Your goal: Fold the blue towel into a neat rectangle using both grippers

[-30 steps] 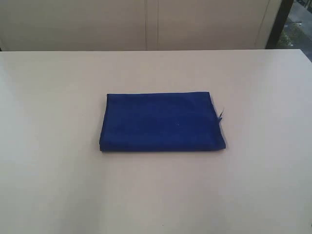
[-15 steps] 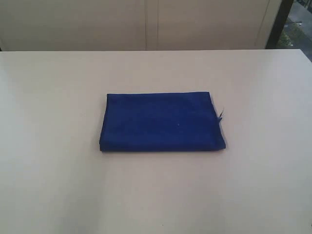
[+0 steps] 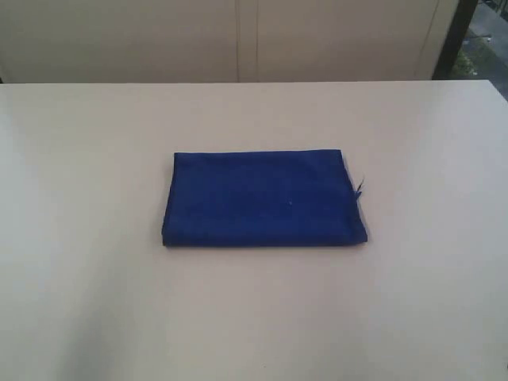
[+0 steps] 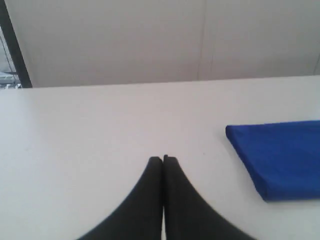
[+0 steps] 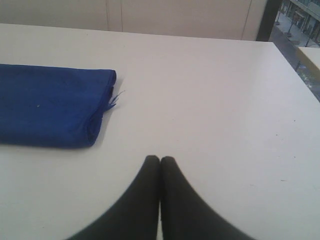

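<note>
The blue towel (image 3: 263, 198) lies folded as a flat rectangle in the middle of the white table (image 3: 87, 159), a loose thread sticking out at its right edge. Neither arm shows in the exterior view. In the left wrist view my left gripper (image 4: 163, 159) is shut with nothing in it, over bare table, apart from the blue towel (image 4: 282, 155) and off its end. In the right wrist view my right gripper (image 5: 160, 159) is shut and holds nothing, also apart from the blue towel (image 5: 50, 105), whose frayed thread points right and toward the back.
A pale wall with a vertical seam (image 3: 238, 40) runs behind the table's far edge. A dark post (image 3: 454, 36) stands at the back right corner. The table's right edge (image 5: 295, 65) shows in the right wrist view.
</note>
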`<control>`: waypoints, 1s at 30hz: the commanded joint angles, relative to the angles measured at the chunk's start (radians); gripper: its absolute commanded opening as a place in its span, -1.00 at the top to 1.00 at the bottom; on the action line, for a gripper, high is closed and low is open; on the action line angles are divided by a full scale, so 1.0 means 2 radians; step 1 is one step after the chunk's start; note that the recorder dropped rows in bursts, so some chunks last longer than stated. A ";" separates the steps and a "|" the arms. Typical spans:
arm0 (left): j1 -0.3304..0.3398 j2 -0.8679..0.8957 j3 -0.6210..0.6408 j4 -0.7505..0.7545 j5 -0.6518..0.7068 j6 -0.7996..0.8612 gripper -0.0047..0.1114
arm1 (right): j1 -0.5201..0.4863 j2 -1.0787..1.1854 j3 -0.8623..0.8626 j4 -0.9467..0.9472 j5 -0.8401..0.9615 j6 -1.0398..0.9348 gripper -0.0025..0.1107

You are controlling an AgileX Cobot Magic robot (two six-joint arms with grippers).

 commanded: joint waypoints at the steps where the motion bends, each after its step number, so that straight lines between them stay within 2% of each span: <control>1: 0.001 -0.004 0.050 -0.005 -0.002 0.001 0.92 | -0.002 -0.002 0.003 -0.002 -0.007 0.000 0.96; 13: 0.001 -0.004 0.173 -0.005 -0.002 0.001 0.92 | -0.002 -0.002 0.003 -0.002 -0.007 0.000 0.96; 21: 0.001 -0.004 0.177 -0.006 -0.081 0.001 0.92 | -0.002 -0.002 0.003 -0.002 -0.007 0.000 0.96; 30: 0.001 -0.004 0.177 -0.005 -0.087 0.001 0.92 | -0.002 -0.002 0.003 -0.002 -0.007 0.000 0.96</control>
